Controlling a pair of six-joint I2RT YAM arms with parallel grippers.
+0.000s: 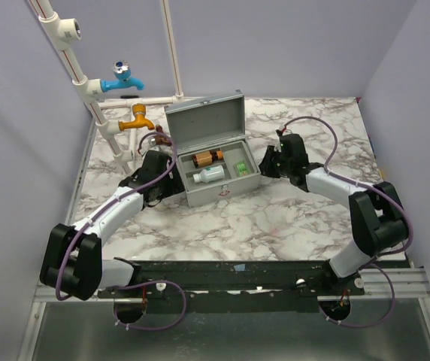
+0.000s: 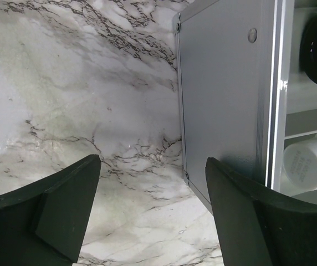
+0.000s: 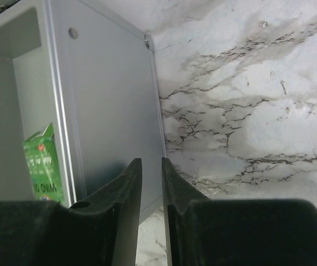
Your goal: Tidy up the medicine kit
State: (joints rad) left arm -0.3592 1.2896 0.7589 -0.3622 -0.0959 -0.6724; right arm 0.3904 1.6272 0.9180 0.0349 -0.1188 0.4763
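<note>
— Marble table (image 1: 275,226), lilac walls (image 1: 19,113), three taps (image 1: 125,79) on white pipes (image 1: 87,86) at the back left. Your medicine kit (image 1: 219,192) stands mid-table between your two arms, with its lid (image 1: 204,124) raised.

— How will it handle?

— Judge it as stiff sheet metal with smooth sides, probably heavy enough to slide rather than lift if you push one side. Your left gripper (image 2: 153,163) is spread wide just beside the left wall and holds nothing. Your right gripper (image 3: 151,162) is near the right wall, jaws drawn to a narrow slit, also empty. Grip the rim of a side wall, or press the box between both arms. The hinged lid could drop if you jolt it.

— What can't you see?

— Any handle; none can be made out from above. A brown bottle (image 1: 207,158), a white bottle (image 1: 211,174) and a green packet (image 1: 240,168) lie in the tray (image 1: 228,167), labels unreadable. Your wrist views cut the box off, so I cannot tell whether a finger touches it.
</note>
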